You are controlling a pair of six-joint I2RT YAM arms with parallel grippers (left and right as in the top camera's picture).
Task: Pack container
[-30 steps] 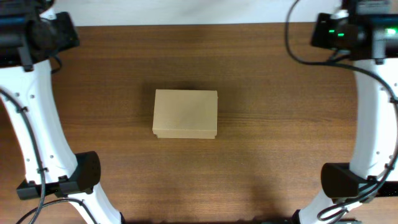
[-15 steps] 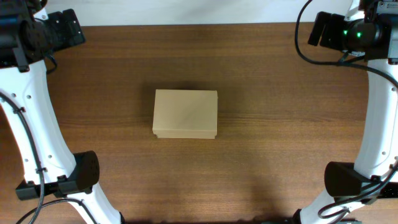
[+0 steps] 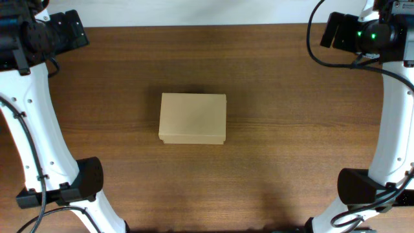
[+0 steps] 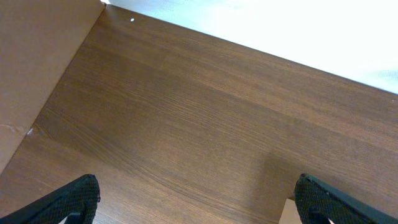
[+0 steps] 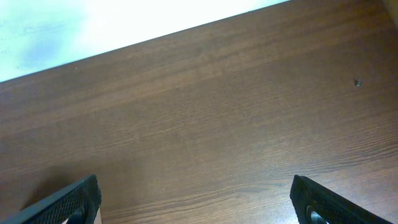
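Observation:
The container (image 3: 193, 118), a plain brown cardboard box, lies in the middle of the wooden table with its lid flat down. My left gripper (image 4: 199, 200) is open over bare wood far to the box's left, with nothing between its black fingers (image 4: 71, 198). A pale corner of the container (image 4: 287, 213) peeks in beside the right finger. My right gripper (image 5: 196, 200) is open too, over bare wood far to the box's right, and holds nothing.
Both white arms rise along the table's sides, the left arm (image 3: 29, 123) and the right arm (image 3: 391, 116). A white wall (image 3: 194, 10) runs behind the table's far edge. A brown panel (image 4: 31, 68) stands at the left in the left wrist view.
Both arm heads at the top corners have shifted slightly back and outward since a second ago, then held still. The box has not moved.

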